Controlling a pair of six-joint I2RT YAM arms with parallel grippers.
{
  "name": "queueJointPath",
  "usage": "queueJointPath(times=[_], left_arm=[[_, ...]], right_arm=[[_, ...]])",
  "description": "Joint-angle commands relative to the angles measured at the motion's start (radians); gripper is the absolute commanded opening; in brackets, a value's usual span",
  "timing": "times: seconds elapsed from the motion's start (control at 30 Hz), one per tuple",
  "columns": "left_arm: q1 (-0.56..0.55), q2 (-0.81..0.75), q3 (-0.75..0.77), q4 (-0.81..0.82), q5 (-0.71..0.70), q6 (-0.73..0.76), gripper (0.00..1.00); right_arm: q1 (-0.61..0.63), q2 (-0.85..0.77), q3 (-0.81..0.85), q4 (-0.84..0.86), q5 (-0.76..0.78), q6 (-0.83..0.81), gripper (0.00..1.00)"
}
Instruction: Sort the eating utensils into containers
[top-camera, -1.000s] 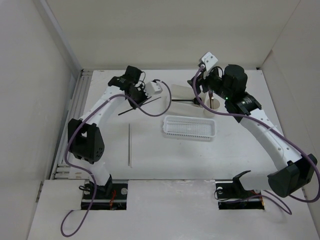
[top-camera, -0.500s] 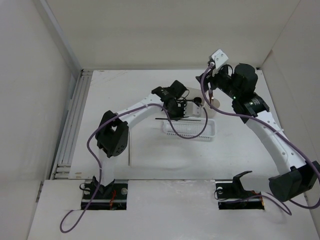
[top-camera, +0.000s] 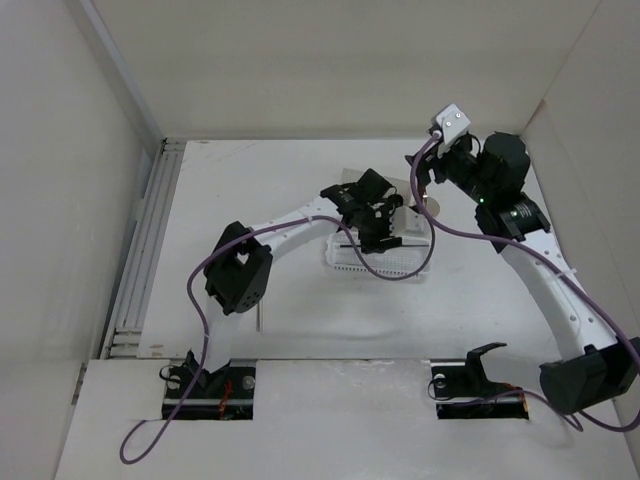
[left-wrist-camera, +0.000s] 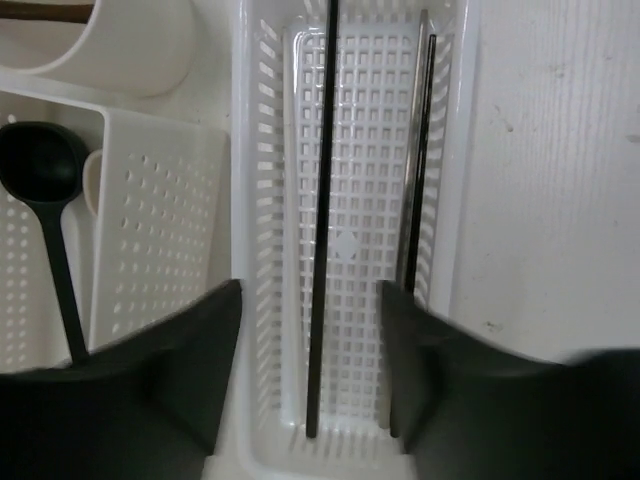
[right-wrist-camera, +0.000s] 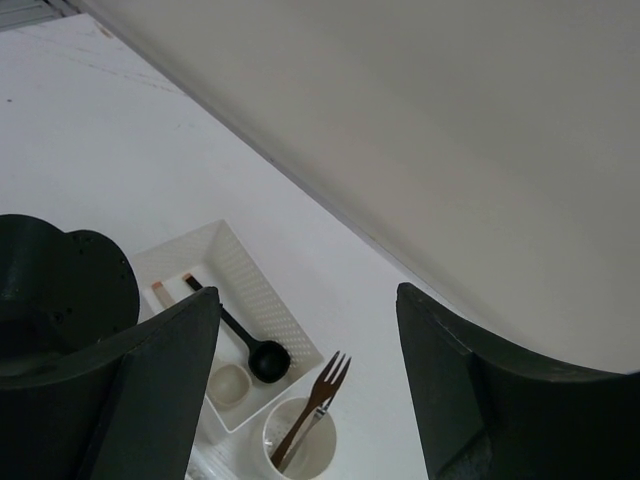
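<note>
left tool (left-wrist-camera: 310, 300) | black chopstick (left-wrist-camera: 322, 200) loose between jaws | inside basket (left-wrist-camera: 262, 200)

Two dark sticks (left-wrist-camera: 322, 200) lengthwise in the white mesh basket (left-wrist-camera: 462, 150), a black spoon (left-wrist-camera: 40, 172) in the perforated box (left-wrist-camera: 160, 220) alongside.

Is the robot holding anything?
No. The left gripper has its jaws apart around a black stick lying in the basket; the right gripper is open, empty.

The overhead camera takes in the whole surface (top-camera: 250, 190). The left wrist camera hangs close above the basket (left-wrist-camera: 262, 200). Both wrist views share the box (right-wrist-camera: 250, 270) and the cup (right-wrist-camera: 322, 452).
</note>
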Motion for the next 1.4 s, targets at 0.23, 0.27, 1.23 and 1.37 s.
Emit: queueJointPath(times=[0.23,0.27,1.23,1.37], left_arm=[[0.044,-0.06,0.18,-0.026,-0.139,-0.288,0.81],[0.056,-0.077,0.201,-0.026,-0.175,-0.334,0.79],[0.48,-0.722,-0.962,0.072,-0.444,-0.385,0.68],[0.48,-0.696,-0.986,0.111,-0.444,-0.385,0.68]], right_arm=[[-0.006,-0.053,-0.005,0.024,-0.03,-0.057,0.76],[-0.006,-0.053,-0.005,0.024,-0.03,-0.057,0.78],[0.225,0.119,0.15,0.024,0.065,0.064,0.78],[0.225,0.098,0.127,0.024,0.087,0.073,0.78]])
